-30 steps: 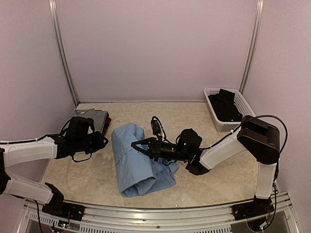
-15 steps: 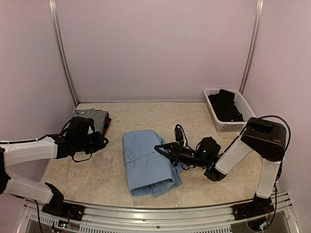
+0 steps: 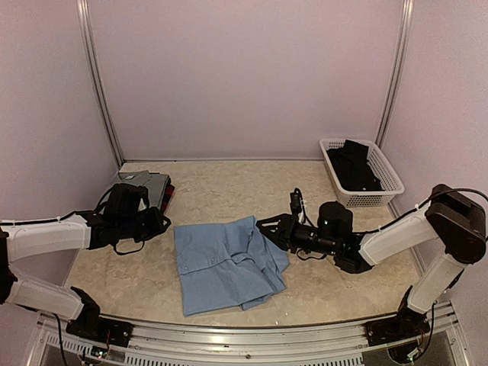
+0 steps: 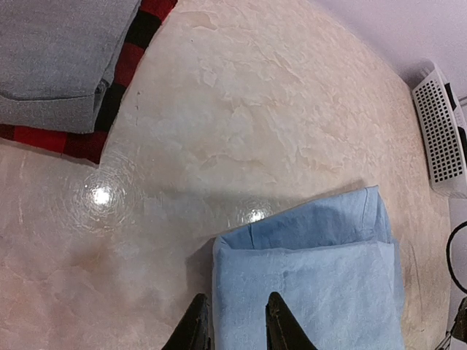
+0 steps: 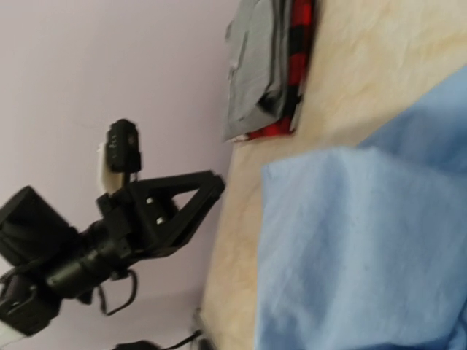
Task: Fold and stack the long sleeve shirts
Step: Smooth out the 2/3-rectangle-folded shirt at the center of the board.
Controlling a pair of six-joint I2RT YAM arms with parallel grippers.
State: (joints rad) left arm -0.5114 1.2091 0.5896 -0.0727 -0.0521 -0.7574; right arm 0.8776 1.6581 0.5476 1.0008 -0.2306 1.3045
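You have the light blue shirt point(image 3: 229, 263) lying folded on the tabletop point(image 3: 229, 187), in the lower centre of the top view. Its right side is rumpled into loose folds. The grey shirt point(image 3: 149, 185) sits folded on top of the red-and-black plaid shirt point(image 4: 120, 73) at the left of that frame, well apart from the blue one.

Your right claw point(image 3: 264, 224) reaches in low from the right, its tips at the blue shirt's upper right corner. You cannot tell from these views whether its fingers are apart or together.

Your left claw point(image 3: 160, 223) hangs between the stack and the blue shirt's left edge. In its wrist view the fingers stand slightly apart, just above that edge, with nothing gripped.

A white mesh basket point(image 3: 354, 200) with dark contents stands at the upper right.
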